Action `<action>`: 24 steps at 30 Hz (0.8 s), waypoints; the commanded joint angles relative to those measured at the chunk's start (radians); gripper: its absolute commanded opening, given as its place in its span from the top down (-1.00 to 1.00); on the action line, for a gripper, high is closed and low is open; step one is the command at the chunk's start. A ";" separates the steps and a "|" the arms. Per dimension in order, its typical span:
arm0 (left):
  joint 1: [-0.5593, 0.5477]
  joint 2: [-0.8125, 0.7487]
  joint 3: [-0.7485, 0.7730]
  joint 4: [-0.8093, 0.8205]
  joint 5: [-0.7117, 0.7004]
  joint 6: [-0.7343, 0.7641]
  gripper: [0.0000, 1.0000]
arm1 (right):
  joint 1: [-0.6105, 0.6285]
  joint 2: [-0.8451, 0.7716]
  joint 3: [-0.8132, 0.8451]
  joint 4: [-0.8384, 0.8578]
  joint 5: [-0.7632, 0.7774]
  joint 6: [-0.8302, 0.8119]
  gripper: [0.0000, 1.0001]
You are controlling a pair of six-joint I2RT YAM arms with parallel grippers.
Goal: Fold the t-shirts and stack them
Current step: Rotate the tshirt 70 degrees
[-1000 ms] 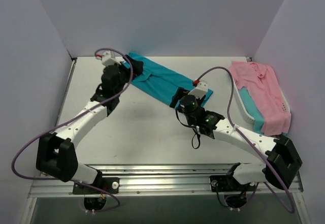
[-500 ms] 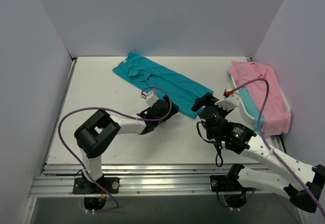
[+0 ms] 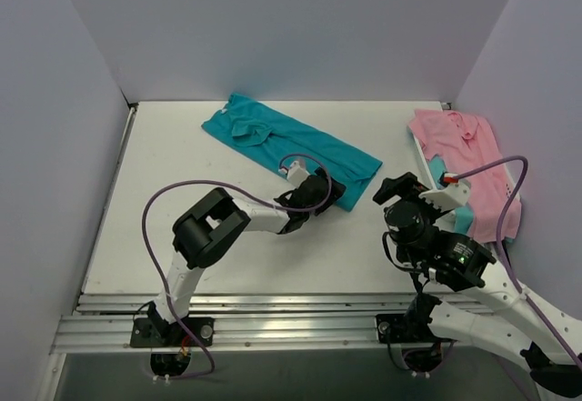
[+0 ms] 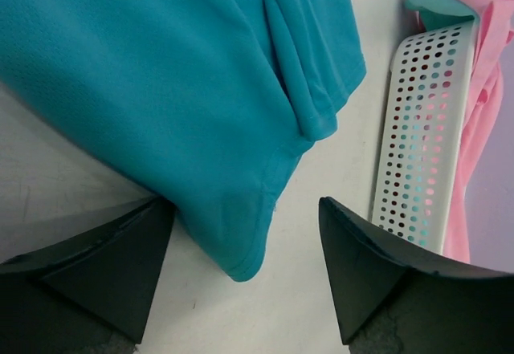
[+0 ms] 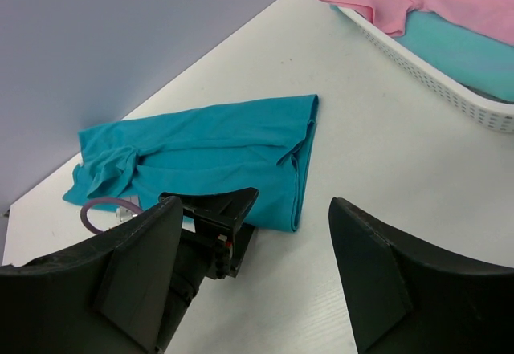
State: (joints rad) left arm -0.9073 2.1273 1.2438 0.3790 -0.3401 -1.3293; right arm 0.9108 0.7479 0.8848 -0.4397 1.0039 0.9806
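Table: a white table (image 3: pixel 164 210) with walls on three sides; the arms' bases are at its near edge.
Teal t-shirt: the teal t-shirt (image 3: pixel 291 142) lies flat on the far half of the table. It is folded lengthwise into a long band that runs diagonally, with the collar end far left and the hem end toward the right.
Basket: a white perforated basket (image 4: pixel 422 129) stands at the right edge, near the shirt's hem end but apart from it. A pink collared shirt (image 3: pixel 473 155) is draped over it, with another teal shirt (image 5: pixel 466 49) underneath.
Left arm: it is stretched low across the table toward the middle.
Left gripper: the left gripper (image 3: pixel 323 192) is at the near hem corner (image 4: pixel 241 262) with its fingers spread wide on either side of it. It grips nothing.
Right gripper: the right gripper (image 3: pixel 400 187) hangs above bare table between the shirt and the basket. Its fingers are wide apart and it holds nothing.
Step in hand: the lengthwise fold looks done and the crosswise fold not yet begun. The left gripper seems to be lining up to pinch the hem corner.
Next move: it likely calls for sinking lower so one finger slips under every layer at the corner before closing. The right gripper would probably need to take the other hem corner, so the band folds evenly toward the collar.
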 commanded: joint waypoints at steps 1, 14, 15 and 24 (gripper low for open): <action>0.002 0.054 0.048 -0.029 0.032 0.007 -0.53 | 0.007 0.007 0.023 -0.039 0.075 0.012 -0.39; 0.053 0.080 -0.027 0.090 0.125 0.073 0.95 | 0.007 0.025 -0.010 0.007 0.079 0.001 -0.39; 0.064 0.056 -0.059 0.093 0.127 0.082 0.95 | 0.005 0.031 -0.010 0.019 0.069 -0.002 -0.39; 0.258 -0.443 -0.662 0.057 0.041 0.127 0.95 | 0.020 0.180 -0.063 0.261 -0.074 -0.057 -0.37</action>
State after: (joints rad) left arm -0.6983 1.8080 0.7132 0.4969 -0.2352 -1.2400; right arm 0.9157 0.8688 0.8436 -0.3107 0.9752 0.9478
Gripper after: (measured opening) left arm 0.035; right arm 0.688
